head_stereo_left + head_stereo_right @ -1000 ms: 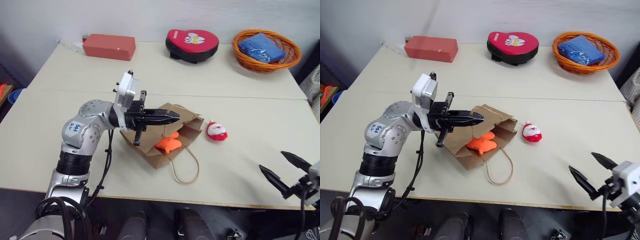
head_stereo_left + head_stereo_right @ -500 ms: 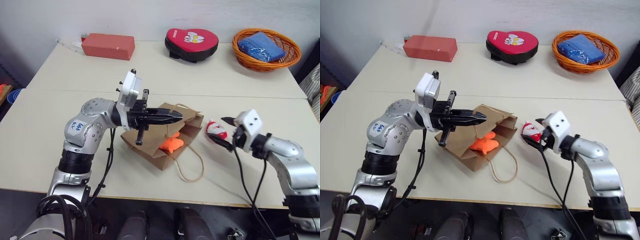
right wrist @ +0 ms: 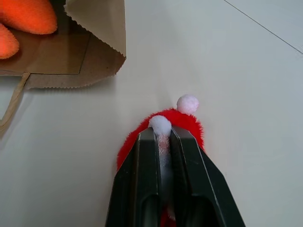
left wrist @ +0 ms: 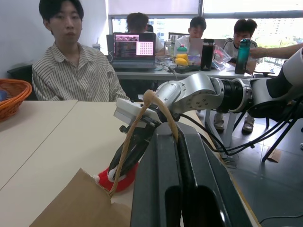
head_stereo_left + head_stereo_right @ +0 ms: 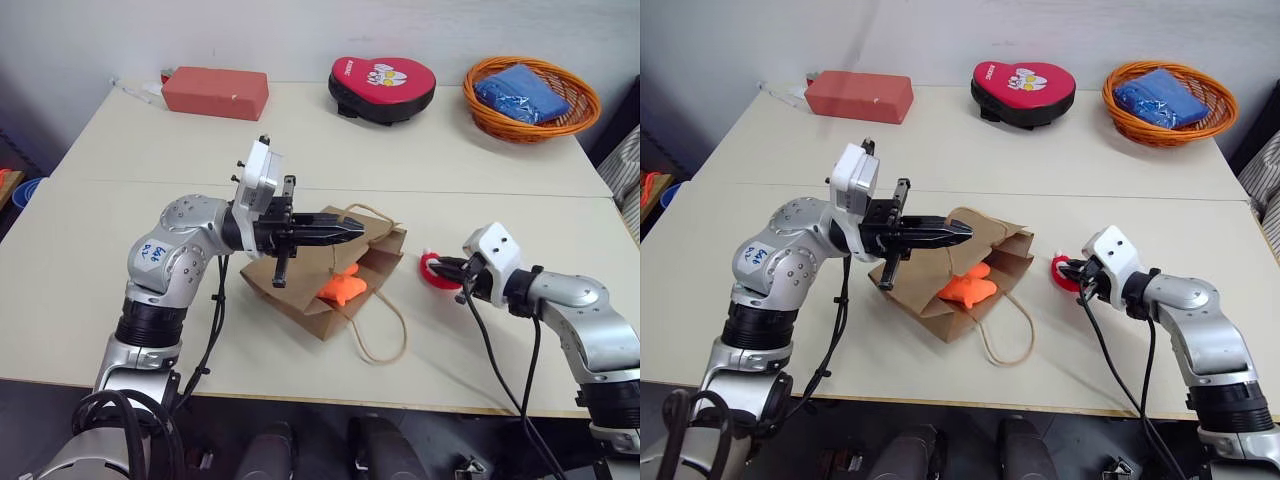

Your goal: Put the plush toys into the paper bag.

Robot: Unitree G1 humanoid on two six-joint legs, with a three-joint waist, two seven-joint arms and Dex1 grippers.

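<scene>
The brown paper bag [image 5: 290, 294] lies on the table with its mouth toward the right. My left gripper [image 5: 352, 232] is shut on the bag's upper twine handle [image 4: 127, 142] and holds the mouth's top edge lifted. The orange plush toy [image 5: 340, 287] lies inside the open mouth. To the right of the bag, the red-and-white Santa plush toy [image 5: 432, 270] rests on the table. My right gripper [image 3: 163, 135] is shut on it, its fingers pinching the toy's white middle.
The bag's second twine handle [image 5: 385, 335] loops over the table toward the front edge. A red box [image 5: 216, 92], a red heart-shaped pad [image 5: 382, 88] and an orange wicker basket [image 5: 575, 115] holding a blue cloth [image 5: 523, 92] stand along the back. People sit beyond the table [image 4: 75, 71].
My right arm came in from the front right corner to the Santa toy, and its open jaws shut on it. The left gripper held the bag handle still.
</scene>
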